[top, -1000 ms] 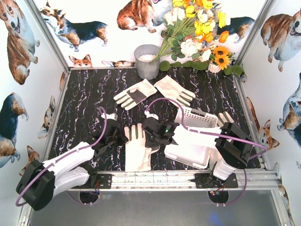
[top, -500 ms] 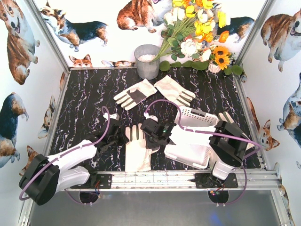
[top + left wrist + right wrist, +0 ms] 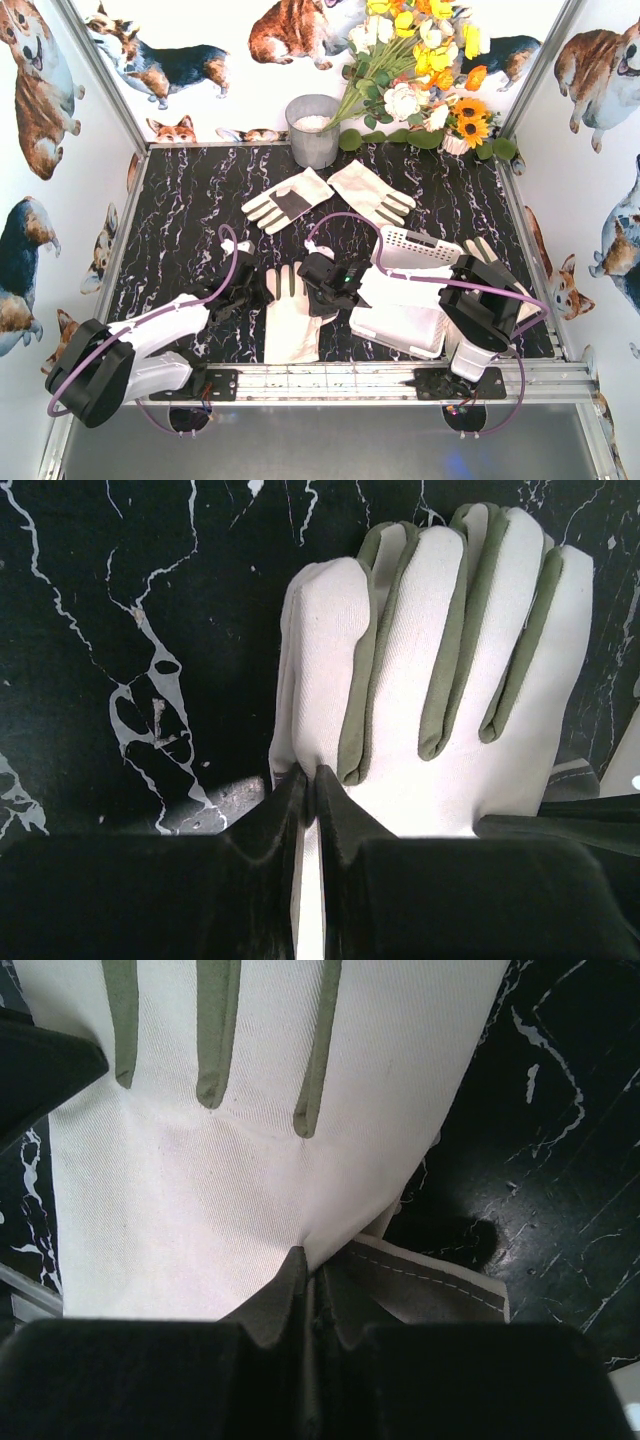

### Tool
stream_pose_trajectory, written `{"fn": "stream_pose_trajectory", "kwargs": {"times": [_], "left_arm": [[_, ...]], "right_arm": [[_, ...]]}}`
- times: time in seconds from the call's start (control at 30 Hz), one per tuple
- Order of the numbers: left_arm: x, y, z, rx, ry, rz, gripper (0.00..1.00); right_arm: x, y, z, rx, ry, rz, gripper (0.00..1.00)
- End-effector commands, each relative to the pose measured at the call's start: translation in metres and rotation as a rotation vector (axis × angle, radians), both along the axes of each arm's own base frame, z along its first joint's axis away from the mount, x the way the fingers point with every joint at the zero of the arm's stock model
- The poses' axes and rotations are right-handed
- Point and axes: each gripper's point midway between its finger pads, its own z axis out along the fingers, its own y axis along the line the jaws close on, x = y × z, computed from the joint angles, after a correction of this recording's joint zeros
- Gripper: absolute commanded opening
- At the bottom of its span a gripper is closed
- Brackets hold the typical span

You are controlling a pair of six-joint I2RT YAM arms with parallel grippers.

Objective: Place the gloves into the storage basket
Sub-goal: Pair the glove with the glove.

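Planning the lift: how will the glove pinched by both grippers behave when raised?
Probably floppy: the glove is cloth, puckering where the right gripper pinches it. The left gripper holds only its edge, so it may sag or slip.

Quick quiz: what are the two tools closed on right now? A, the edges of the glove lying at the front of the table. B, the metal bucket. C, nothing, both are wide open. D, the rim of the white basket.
A: the left tool pinches one edge of the front glove and the right tool pinches the opposite edge, each with its jaws shut on the fabric.
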Motion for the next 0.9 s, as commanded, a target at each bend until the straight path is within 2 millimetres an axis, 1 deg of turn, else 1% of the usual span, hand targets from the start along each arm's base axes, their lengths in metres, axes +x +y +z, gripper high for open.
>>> {"fn": "stream_pose_trajectory", "kwargs": {"times": [0.0,0.17,0.27,0.37,0.43,0.57,0.7,0.77,0.87], "left_arm": [[0.016,0.01,0.01,0.049,-0.048,0.032,0.05],[0.019,0.013,0.031,0.067,-0.084,0.027,0.24],[0.02,0.014,0.046,0.065,-0.106,0.024,0.3],[0.016,0.01,0.051,0.029,-0.113,0.018,0.3],[0.012,0.003,0.046,-0.023,-0.102,0.015,0.27],[0.003,-0.013,0.029,-0.124,-0.062,-0.001,0.19],[0.007,-0.026,0.027,-0.19,-0.061,-0.009,0.15],[0.01,-0.028,0.027,-0.191,-0.068,-0.011,0.14],[0.012,-0.02,0.015,-0.132,-0.051,0.009,0.14]], "right_arm": [[0.004,-0.002,-0.005,-0.019,-0.009,-0.01,0.0],[0.003,-0.001,-0.007,-0.018,0.0,-0.011,0.0],[0.004,0.0,-0.007,-0.017,0.001,-0.012,0.0],[0.004,0.0,-0.007,-0.014,0.001,-0.016,0.0],[0.003,0.0,-0.007,-0.013,0.002,-0.015,0.0],[0.003,0.0,-0.007,-0.012,0.003,-0.014,0.0],[0.004,-0.001,-0.005,-0.016,-0.002,-0.014,0.0],[0.003,-0.001,-0.005,-0.018,-0.003,-0.01,0.0],[0.004,-0.001,-0.001,-0.02,-0.011,0.0,0.0]]}}
